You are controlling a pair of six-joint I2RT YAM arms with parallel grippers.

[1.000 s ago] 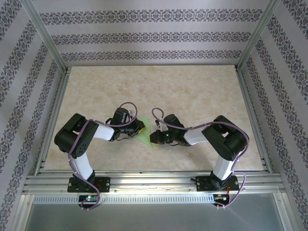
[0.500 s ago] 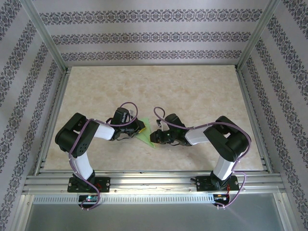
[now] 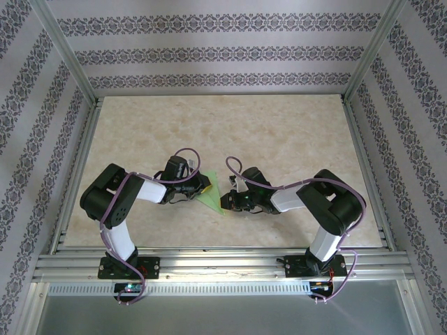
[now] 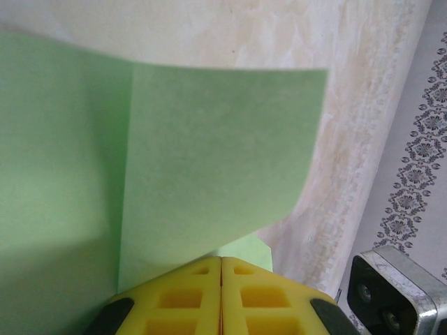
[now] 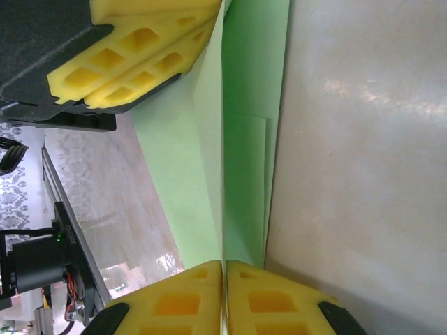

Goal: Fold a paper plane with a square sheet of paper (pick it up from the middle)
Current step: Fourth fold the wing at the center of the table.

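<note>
The thin pale green sheet of paper [image 3: 212, 197], partly folded, lay toward 6 o'clock on the beige marbled table [image 3: 279, 132]. The left gripper [image 4: 221, 272] pinched it at 9 o'clock and the right gripper [image 5: 223, 276] at 3 o'clock. A clean crease required aligned edges and even pressure.

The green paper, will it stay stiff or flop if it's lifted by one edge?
Likely floppy: the green paper curls over above the left gripper. Probably light, its stacked layers look very thin. Its crease looks sharp, so folds should hold.

Matt smooth green paper [image 4: 223, 153], matt yellow moulded-plastic claw pads [image 5: 174, 303], glossy marble-look tabletop [image 5: 363, 139], brushed metal frame rails [image 3: 209, 262]
</note>
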